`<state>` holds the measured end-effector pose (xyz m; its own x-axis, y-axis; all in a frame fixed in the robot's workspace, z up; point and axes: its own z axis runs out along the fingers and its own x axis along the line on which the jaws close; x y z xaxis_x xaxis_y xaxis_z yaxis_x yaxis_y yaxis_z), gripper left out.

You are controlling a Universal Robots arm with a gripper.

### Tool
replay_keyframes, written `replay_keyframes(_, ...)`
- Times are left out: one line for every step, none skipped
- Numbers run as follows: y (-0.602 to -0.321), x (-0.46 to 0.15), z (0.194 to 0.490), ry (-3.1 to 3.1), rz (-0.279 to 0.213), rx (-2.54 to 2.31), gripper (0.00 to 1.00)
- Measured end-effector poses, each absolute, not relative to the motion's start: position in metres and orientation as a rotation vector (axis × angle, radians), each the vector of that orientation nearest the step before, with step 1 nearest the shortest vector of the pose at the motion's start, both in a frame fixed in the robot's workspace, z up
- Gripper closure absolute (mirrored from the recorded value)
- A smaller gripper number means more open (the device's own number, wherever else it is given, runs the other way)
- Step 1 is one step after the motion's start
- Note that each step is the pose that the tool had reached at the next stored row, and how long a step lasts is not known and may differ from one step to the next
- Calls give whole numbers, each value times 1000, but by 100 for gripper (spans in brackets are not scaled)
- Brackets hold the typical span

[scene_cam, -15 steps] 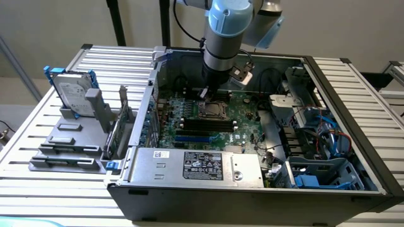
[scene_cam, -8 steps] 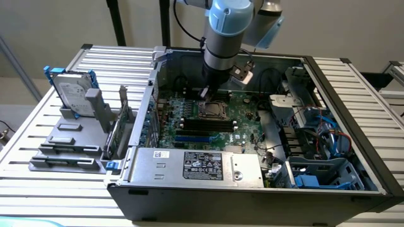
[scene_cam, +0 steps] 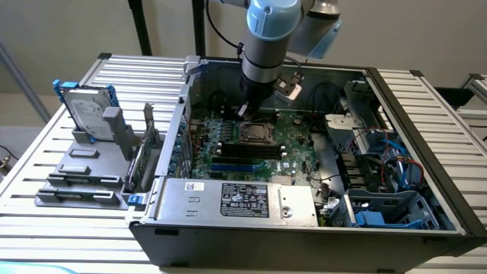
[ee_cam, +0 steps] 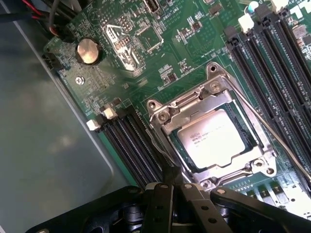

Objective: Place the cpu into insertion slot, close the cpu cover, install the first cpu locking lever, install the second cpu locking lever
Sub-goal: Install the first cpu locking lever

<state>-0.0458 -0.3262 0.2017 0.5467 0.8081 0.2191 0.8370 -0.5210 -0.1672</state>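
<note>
Inside the open computer case (scene_cam: 304, 242), the gripper (ee_cam: 171, 187) had its jaws shut, tip down beside a thin locking lever (ee_cam: 160, 153). The cpu (ee_cam: 214, 141) lay in the insertion slot (ee_cam: 248, 138), under the lowered cpu cover (ee_cam: 194, 104).

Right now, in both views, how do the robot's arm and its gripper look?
The arm is a silvery-grey tube with light blue joint caps; a black cable hangs beside it. The gripper is black, built of flat linked bars with small round rivets.
</note>
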Motion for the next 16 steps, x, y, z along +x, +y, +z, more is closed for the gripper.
replay_keyframes(-326, -47, 202, -1376, -166, -2533, 89)
replay_keyframes(-326, -47, 202, -1376, -166, -2533, 89)
replay_keyframes(-326, -47, 202, -1376, -166, -2533, 89)
replay_keyframes(-326, -47, 202, -1376, -166, -2533, 89)
replay_keyframes(-326, -47, 202, -1376, -166, -2533, 89)
replay_keyframes(-326, -47, 202, -1376, -166, -2533, 89)
replay_keyframes(-326, -47, 202, -1376, -166, -2533, 89)
replay_keyframes(-326, -47, 202, -1376, -166, -2533, 89)
replay_keyframes(-325, -47, 202, -1376, -166, -2533, 89)
replay_keyframes(-325, -47, 202, -1376, -166, -2533, 89)
replay_keyframes(-325, -47, 202, -1376, -166, -2533, 89)
replay_keyframes(-325, -47, 202, -1376, -166, -2533, 89)
replay_keyframes(-325, -47, 202, -1376, -166, -2533, 89)
replay_keyframes(-325, -47, 201, -1376, -166, -2533, 89)
replay_keyframes(-324, -47, 201, -1376, -166, -2533, 89)
replay_keyframes(-324, -47, 201, -1376, -166, -2533, 89)
